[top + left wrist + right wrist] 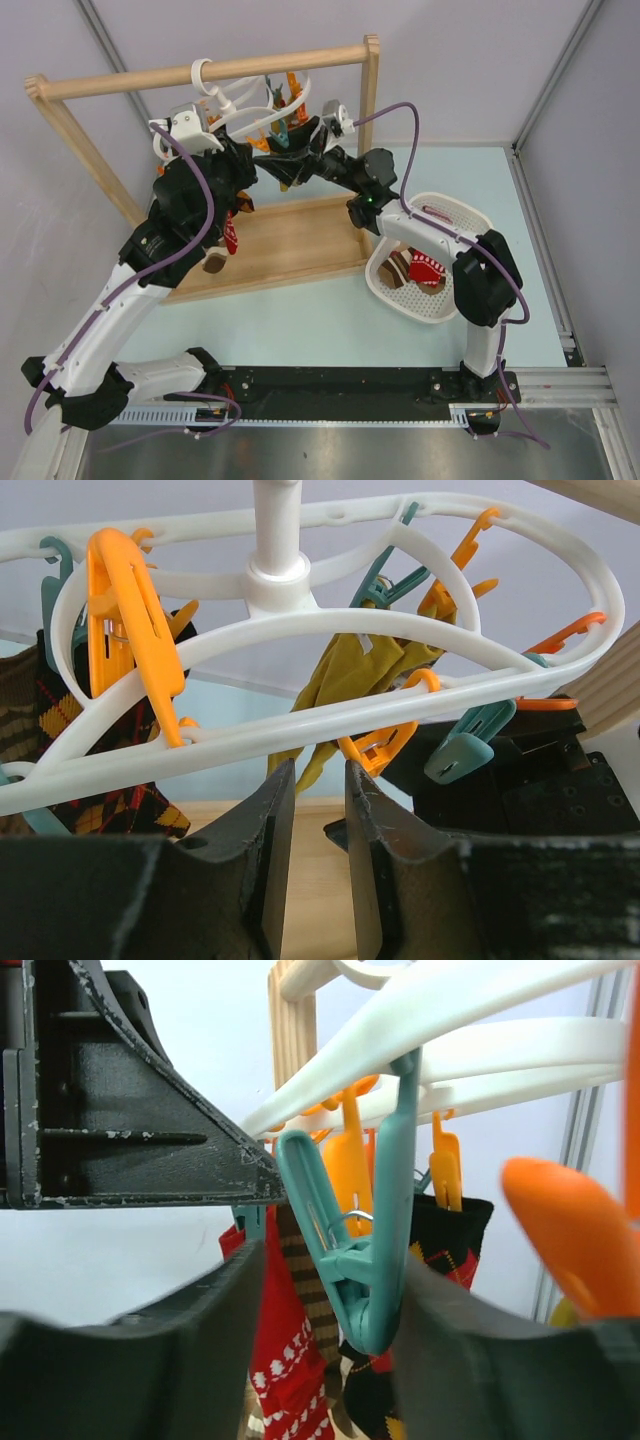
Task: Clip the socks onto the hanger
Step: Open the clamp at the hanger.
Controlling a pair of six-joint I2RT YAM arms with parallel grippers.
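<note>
The white oval hanger (240,100) hangs by its hook from the wooden rail, with orange and teal pegs. Both grippers are up at it. My right gripper (335,1260) is open with a teal peg (385,1210) between its fingers, the peg resting against the right finger. Behind it hang a red sock with white pattern (285,1360) and a brown striped sock (305,1280). My left gripper (318,770) is open by a narrow gap and empty, just under the hanger's ring (330,630). Another red sock (428,270) and a brown sock (398,268) lie in the basket.
A mustard-yellow sock (350,675) and a black diamond sock (60,720) are clipped on the hanger. The wooden rail frame (120,80) stands on its board (290,240). The white perforated basket (455,210) sits to the right, under my right arm.
</note>
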